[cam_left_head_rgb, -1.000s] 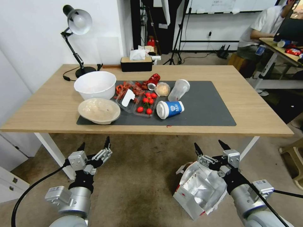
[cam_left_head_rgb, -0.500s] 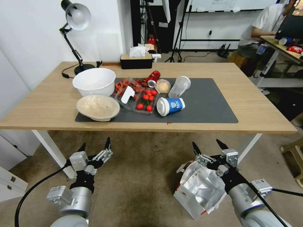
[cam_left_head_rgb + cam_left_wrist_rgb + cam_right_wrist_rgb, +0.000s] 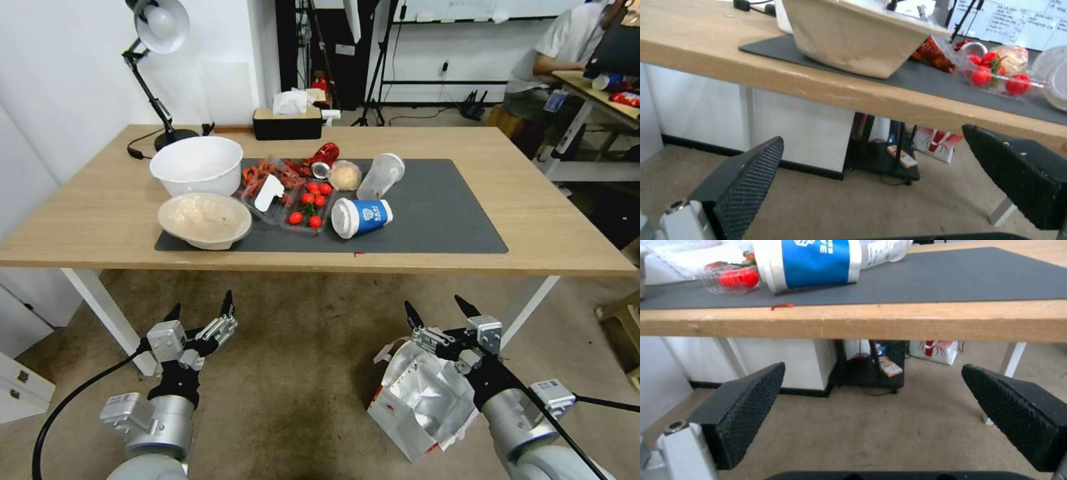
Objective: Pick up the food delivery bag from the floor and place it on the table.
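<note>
Both grippers open and empty, bag on the floor

We see the food delivery bag (image 3: 420, 400) lying on the floor (image 3: 300, 373) at about 5 o'clock in the head view, its foil-lined mouth open upward. Our right gripper (image 3: 437, 319) hangs over the bag's far rim with jaws spread wide, holding nothing; we cannot tell whether it touches the paper. Our left gripper (image 3: 202, 310) sits at 7 o'clock, jaws equally wide and empty. The table (image 3: 533, 227) stands at 12 o'clock.
</note>
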You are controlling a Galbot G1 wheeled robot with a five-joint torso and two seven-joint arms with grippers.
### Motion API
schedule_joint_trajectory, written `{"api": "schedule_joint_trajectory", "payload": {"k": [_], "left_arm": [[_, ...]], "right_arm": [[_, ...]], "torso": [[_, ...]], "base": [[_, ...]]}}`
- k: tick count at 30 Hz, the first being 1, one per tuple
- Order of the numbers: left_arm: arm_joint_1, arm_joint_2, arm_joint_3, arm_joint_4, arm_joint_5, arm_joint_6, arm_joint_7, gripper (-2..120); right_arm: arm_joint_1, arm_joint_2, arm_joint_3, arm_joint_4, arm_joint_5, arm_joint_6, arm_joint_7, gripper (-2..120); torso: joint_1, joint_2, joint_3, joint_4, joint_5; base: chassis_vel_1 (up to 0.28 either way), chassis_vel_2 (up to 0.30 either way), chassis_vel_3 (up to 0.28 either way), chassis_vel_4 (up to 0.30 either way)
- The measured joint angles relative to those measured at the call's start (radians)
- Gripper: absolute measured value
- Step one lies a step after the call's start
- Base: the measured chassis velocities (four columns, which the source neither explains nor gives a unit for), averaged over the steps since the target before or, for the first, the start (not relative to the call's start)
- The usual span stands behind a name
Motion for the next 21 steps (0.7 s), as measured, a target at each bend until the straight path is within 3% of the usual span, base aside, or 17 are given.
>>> {"api": "schedule_joint_trajectory", "payload": {"k": [21], "left_arm": [[0.001, -0.005, -0.001, 0.000, -0.002, -0.003, 0.001, 100]], "right_arm": [[0.004, -0.006, -0.001, -0.003, 0.002, -0.004, -0.012, 100]], "torso": [[-0.037, -0.093, -0.055, 0.0000, 0.0000]], "base": [[0.000, 0.000, 0.000, 0.000]]}}
